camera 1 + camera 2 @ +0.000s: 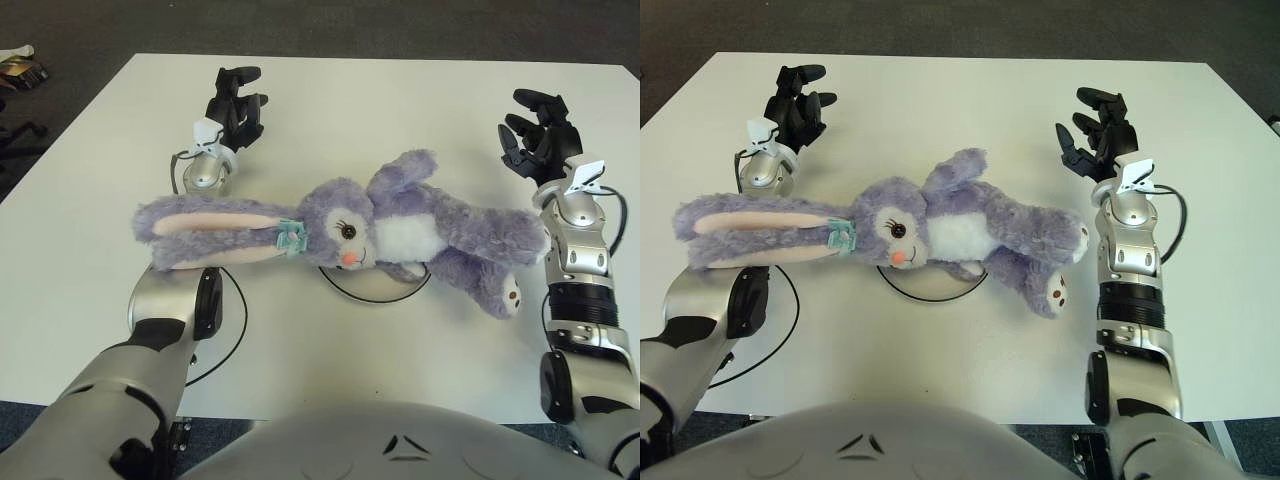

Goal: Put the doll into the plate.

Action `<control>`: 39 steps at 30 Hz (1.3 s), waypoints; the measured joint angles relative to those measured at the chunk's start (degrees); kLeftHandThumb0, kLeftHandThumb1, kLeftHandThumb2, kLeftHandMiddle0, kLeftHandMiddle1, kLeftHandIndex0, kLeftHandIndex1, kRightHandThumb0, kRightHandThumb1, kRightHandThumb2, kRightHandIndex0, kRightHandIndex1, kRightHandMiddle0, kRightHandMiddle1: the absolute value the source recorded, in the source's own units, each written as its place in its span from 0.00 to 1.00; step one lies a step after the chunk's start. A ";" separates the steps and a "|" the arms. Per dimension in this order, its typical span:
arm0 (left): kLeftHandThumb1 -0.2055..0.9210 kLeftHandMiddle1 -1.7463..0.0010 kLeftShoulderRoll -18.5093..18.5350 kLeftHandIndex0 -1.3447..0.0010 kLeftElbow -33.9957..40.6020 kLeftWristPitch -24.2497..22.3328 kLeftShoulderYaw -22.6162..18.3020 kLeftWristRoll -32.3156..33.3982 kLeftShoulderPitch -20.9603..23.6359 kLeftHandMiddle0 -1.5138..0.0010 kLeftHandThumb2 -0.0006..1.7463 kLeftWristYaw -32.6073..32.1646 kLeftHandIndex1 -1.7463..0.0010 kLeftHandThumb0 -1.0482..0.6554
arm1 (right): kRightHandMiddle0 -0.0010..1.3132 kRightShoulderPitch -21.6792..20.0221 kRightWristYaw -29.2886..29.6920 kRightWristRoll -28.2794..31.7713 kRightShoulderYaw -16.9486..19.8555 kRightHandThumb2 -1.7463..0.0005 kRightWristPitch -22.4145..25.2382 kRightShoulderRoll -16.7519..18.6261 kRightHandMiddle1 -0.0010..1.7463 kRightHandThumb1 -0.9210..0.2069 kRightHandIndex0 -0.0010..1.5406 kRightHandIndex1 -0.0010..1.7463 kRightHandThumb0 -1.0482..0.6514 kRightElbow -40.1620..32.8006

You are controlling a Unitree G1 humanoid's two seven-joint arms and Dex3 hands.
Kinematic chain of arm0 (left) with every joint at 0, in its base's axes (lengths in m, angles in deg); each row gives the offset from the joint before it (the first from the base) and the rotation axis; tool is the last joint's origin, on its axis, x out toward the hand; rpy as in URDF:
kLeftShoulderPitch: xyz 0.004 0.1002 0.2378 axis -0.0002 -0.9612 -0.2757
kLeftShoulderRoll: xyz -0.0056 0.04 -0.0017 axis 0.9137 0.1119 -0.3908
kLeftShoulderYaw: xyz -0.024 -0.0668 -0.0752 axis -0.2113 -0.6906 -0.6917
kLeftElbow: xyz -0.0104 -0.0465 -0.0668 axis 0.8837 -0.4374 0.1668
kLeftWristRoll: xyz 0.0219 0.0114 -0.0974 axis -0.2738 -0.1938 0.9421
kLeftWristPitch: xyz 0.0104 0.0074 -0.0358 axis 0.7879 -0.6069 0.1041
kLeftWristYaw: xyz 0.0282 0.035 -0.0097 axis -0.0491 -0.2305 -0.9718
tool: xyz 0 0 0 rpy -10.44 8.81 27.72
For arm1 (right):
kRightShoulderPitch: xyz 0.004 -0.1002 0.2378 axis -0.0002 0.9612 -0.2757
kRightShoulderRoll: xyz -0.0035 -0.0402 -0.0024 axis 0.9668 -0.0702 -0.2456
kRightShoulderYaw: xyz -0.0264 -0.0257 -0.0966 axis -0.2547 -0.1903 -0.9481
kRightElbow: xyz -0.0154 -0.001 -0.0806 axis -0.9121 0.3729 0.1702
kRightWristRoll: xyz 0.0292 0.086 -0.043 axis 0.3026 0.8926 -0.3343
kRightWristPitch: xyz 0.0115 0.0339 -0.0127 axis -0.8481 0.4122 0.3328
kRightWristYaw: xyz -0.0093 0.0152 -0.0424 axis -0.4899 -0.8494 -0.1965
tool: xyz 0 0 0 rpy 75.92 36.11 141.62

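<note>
Black R hand (535, 135) open, empty

The soft purple bunny doll (400, 228) lies over the white round plate (372, 287) and hides most of it. Its long ears cover part of the left arm.

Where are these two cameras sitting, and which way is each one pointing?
Left eye view: on the robot's head, looking forward and down at the white table; both arms and its torso at the bottom edge show.
Right eye view: a little to the right on the same head, aimed the same way; the same arms and torso show.
Shared: the purple doll lying over the plate, the left robot hand beyond its ear, the right robot hand beyond its feet.
</note>
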 measured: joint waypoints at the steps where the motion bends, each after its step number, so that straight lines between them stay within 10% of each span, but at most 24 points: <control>1: 1.00 0.39 -0.25 1.00 1.17 -0.97 0.11 0.14 -0.49 0.90 0.41 0.02 0.35 0.29 | 0.00 -0.13 0.02 0.92 0.31 0.42 0.62 0.59 0.81 0.37 0.08 0.68 0.39 -0.01; 10: 1.00 0.32 -2.14 1.00 10.21 -9.11 0.40 1.54 -4.38 0.91 0.41 0.04 0.24 0.29 | 0.18 -1.12 0.62 6.65 3.06 0.61 2.99 4.84 0.98 0.11 0.13 0.73 0.40 0.46; 18: 0.97 0.27 -3.89 1.00 14.19 -12.31 0.32 3.69 -6.94 0.87 0.42 0.07 0.18 0.31 | 0.27 -1.37 0.33 8.16 3.60 0.50 2.27 6.74 1.00 0.23 0.20 0.81 0.39 2.08; 27: 1.00 0.20 -6.51 0.87 17.00 -14.21 0.02 6.17 -8.84 0.70 0.31 0.13 0.01 0.41 | 0.36 -0.50 -1.55 8.08 2.57 0.37 -0.47 8.52 1.00 0.43 0.33 0.87 0.61 2.41; 39: 0.85 0.01 -9.52 0.78 20.09 -15.17 -0.31 6.07 -11.74 0.52 0.43 -3.32 0.00 0.40 | 0.48 1.28 -0.78 7.57 1.81 0.11 -4.13 12.15 1.00 0.76 0.51 0.92 0.62 3.58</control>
